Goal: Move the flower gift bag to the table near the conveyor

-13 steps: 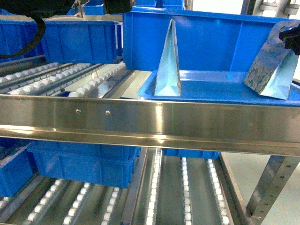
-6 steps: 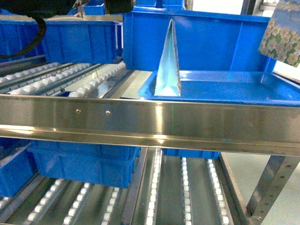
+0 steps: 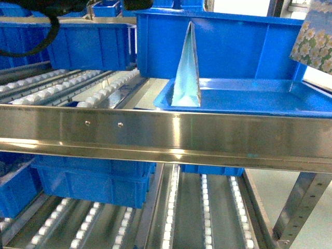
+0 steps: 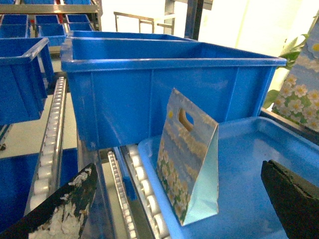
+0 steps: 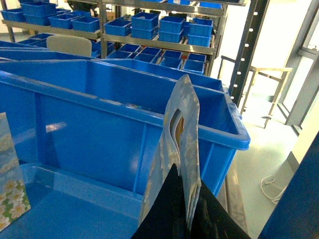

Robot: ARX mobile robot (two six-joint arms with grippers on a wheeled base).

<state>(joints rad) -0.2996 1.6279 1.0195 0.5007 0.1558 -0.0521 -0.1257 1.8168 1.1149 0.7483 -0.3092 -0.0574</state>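
The right gripper point(image 5: 187, 211) is holding the flower gift bag point(image 5: 174, 149) up off the conveyor point(image 3: 166, 135), its dark jaws pinching the bag's upper part so the bag is standing narrow-edge toward the right wrist camera with its oval handle cut-out showing. In the head view this bag point(image 3: 314, 39) is hanging at the upper right edge, clear above the shallow blue tray point(image 3: 249, 98), with white daisies on a pale blue ground facing the camera; the frame is cutting off most of it.

A second flowered bag point(image 4: 187, 157) is standing upright on the left end of the tray point(image 4: 259, 169), just in front of the deep blue bin point(image 4: 164, 84). From the head camera it is showing only its pale blue gusset point(image 3: 187, 67), tapering to a point.

The left gripper point(image 4: 174, 209) is hovering near that second bag with its jaws spread wide, one finger point(image 4: 65, 209) at the lower left, smeared with whitish residue, the other at the lower right, neither touching anything.

The conveyor's shiny front rail is running across the head view, with lanes of white rollers point(image 3: 78, 88) behind it and on the level below. More blue bins point(image 5: 149, 25) are sitting on shelving in the background.

No brand, label or writing is readable on either bag or on the bins.
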